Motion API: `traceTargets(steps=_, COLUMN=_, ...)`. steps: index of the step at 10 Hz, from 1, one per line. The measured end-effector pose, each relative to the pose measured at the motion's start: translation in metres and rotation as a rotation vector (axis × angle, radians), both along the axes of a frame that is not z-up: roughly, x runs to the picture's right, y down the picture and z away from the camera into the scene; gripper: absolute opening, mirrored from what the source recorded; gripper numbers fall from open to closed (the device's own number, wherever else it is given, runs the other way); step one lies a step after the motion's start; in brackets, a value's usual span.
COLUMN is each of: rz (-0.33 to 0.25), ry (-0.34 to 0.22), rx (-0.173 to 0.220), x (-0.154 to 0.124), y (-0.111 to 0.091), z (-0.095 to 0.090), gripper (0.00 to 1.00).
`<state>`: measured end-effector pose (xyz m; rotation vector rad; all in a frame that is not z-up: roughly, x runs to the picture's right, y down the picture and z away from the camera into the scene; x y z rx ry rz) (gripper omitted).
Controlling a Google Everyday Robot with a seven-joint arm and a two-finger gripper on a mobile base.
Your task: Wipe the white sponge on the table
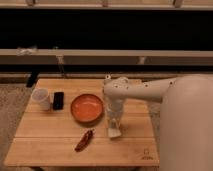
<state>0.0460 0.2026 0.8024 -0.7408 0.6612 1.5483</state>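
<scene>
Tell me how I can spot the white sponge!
Look at the wooden table and find the orange bowl in its middle. Just right of the bowl the robot's gripper points down, and the white sponge is the small pale block under it. It is flat, unlike the tall white cup at the far left, and pale, unlike the red pepper nearby.
</scene>
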Motion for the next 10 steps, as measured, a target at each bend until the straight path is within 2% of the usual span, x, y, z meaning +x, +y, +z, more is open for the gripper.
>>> traceTargets(steps=3, rz=0.041, ry=0.065, rx=-0.003, x=0.023, y=0.008, z=-0.006, gripper=0.00)
traceTargets(steps=4, rz=0.059, ry=0.099, rx=-0.004, x=0.039, y=0.010, z=-0.007, gripper=0.00)
traceTargets(steps=8, rz=0.118, ry=0.204, rx=0.013, x=0.088, y=0.003, z=0.008, gripper=0.00)
traceTargets(steps=10, rz=0.128, ry=0.221, rx=0.024, x=0.095, y=-0.001, z=0.014, gripper=0.00)
